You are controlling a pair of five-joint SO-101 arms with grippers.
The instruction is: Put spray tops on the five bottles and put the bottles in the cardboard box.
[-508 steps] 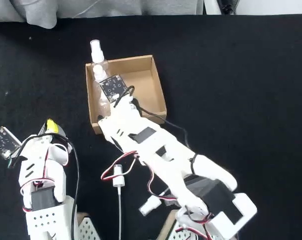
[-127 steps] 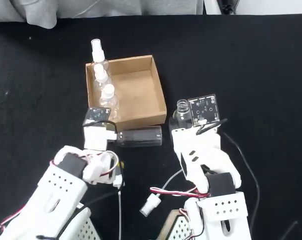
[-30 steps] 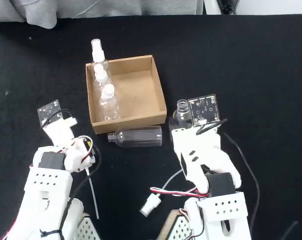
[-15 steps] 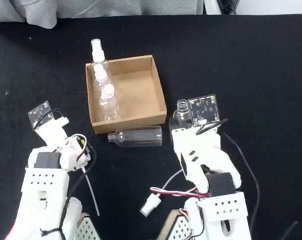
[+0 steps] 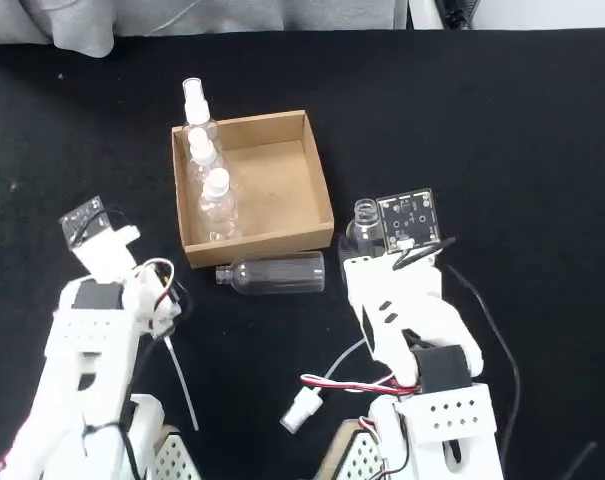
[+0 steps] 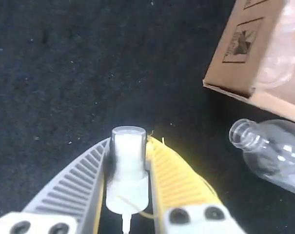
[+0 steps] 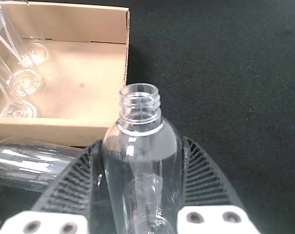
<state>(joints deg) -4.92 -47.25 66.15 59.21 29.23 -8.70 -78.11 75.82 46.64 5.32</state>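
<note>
Diff vs 4.2 s ago: the left arm has pulled back from beside the lying bottle to the left-near part of the black table cloth (image 5: 502, 120). Since 0.5 s ago it has swung slightly back to the right.

Left gripper (image 6: 129, 140) is clamped on a white spray top (image 6: 127, 168), with the nozzle end poking past the fingertips. Its thin dip tube (image 5: 180, 385) trails toward the near edge in the high view. That top lay loose on the cloth 16.9 s ago.

Right arm: no shift over the last 4.2 s. Right gripper (image 7: 140, 146) is closed around a clear open-necked plastic bottle (image 7: 140, 124). The bottle is upright, just right of the near-right corner of the brown cardboard box (image 5: 244, 121).

The box holds three capped clear bottles (image 5: 215, 190) in a row along its left wall. 16.9 s ago the right arm was over the box at the third one's spot.

A clear topless bottle (image 5: 274, 274) lies on its side just near of the box's near wall, neck pointing left, same spot as 1.0 s ago.

Hard to see:
- The held bottle's base is hidden between the jaws.
- The boxed bottles are cut off at the right wrist view's edge, bases showing.
- The dip tube and the lying bottle's body run off the left wrist view's edge.
- Small white piece (image 5: 304, 408) among the wires by the right arm's base: can't tell if it's a spray top or a plug.
</note>
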